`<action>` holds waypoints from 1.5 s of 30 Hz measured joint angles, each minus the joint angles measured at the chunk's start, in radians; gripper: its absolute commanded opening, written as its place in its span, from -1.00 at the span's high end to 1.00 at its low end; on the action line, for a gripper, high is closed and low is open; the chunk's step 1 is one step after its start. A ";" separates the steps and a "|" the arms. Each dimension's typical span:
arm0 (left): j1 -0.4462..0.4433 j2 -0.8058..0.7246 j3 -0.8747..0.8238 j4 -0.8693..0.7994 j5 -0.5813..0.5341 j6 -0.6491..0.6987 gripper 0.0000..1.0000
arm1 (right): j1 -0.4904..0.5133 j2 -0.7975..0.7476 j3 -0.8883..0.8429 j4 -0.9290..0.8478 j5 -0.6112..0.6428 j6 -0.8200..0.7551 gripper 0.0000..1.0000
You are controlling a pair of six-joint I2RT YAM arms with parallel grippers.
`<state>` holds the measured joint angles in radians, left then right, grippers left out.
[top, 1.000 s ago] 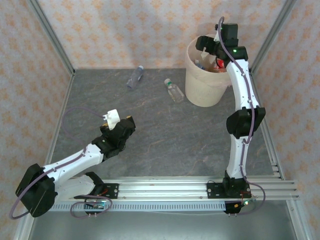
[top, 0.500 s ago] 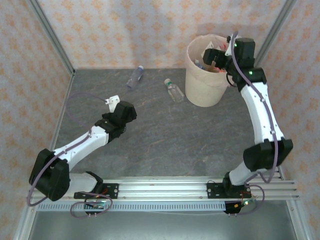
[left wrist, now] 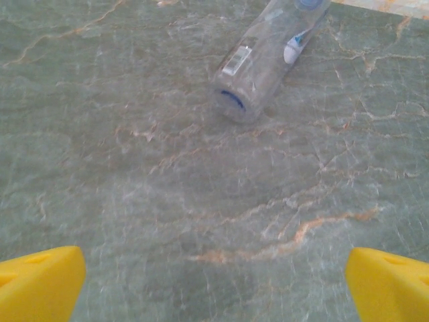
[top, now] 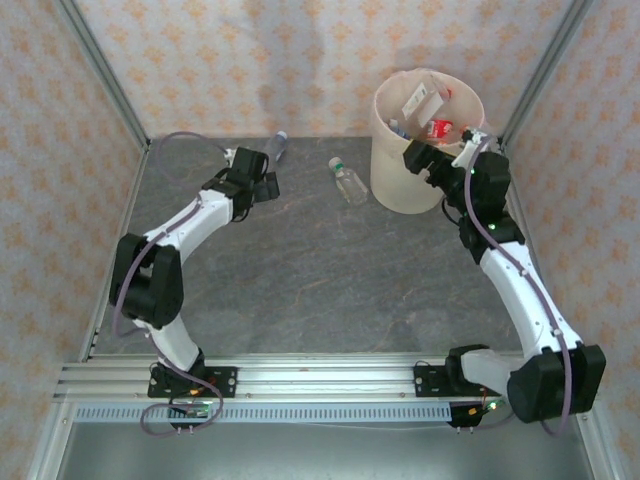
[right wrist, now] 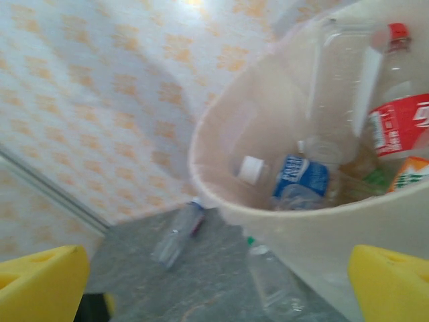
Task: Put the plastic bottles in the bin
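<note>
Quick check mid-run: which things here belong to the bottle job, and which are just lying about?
Job: bin; red-labelled bottle and blue-labelled bottle inside it; blue-capped bottle lying by the back wall; green-capped bottle lying beside the bin.
Not the job: table; mounting rail; patterned walls.

The left arm (top: 195,222) and right arm (top: 522,292) have smooth white tubular links joined by bulky black housings. A thin purplish-grey cable (top: 185,135) loops along each, and the fingertips (left wrist: 39,283) are bright yellow wedges.
</note>
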<state>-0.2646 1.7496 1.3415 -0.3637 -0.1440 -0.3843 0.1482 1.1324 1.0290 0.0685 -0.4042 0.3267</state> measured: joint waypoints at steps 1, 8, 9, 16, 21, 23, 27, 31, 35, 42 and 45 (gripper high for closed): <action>0.010 0.028 0.033 -0.008 0.013 0.009 -1.00 | 0.012 -0.016 -0.013 0.024 -0.002 0.004 -0.98; 0.071 0.192 0.229 -0.053 0.115 0.078 -1.00 | 0.131 -0.117 -0.157 0.170 0.006 0.014 -0.98; 0.081 0.222 0.263 -0.058 0.140 0.092 -1.00 | 0.150 -0.125 -0.181 0.186 0.014 0.014 -0.98; 0.156 0.398 0.427 -0.083 0.269 0.168 -1.00 | 0.214 -0.128 -0.247 0.208 0.072 0.009 -0.98; 0.176 0.528 0.578 -0.130 0.306 0.238 -1.00 | 0.216 -0.129 -0.245 0.213 0.099 -0.009 -0.98; 0.175 0.585 0.654 -0.150 0.329 0.275 -1.00 | 0.216 -0.129 -0.245 0.213 0.106 -0.016 -0.98; 0.175 0.710 0.842 -0.237 0.394 0.336 -0.97 | 0.216 -0.129 -0.245 0.211 0.123 -0.032 -0.98; 0.175 0.837 1.056 -0.343 0.431 0.372 -0.93 | 0.216 -0.130 -0.243 0.207 0.143 -0.049 -0.98; 0.175 0.889 1.139 -0.412 0.437 0.384 -0.86 | 0.216 -0.130 -0.243 0.198 0.157 -0.066 -0.98; 0.175 0.893 1.157 -0.475 0.428 0.383 -0.62 | 0.216 -0.131 -0.243 0.183 0.176 -0.089 -0.98; 0.175 0.903 1.194 -0.497 0.420 0.379 -0.46 | 0.216 -0.134 -0.243 0.179 0.182 -0.100 -0.98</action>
<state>-0.0891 2.6526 2.5355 -0.8608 0.2764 -0.0051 0.3641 0.9981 0.7856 0.2478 -0.2218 0.2272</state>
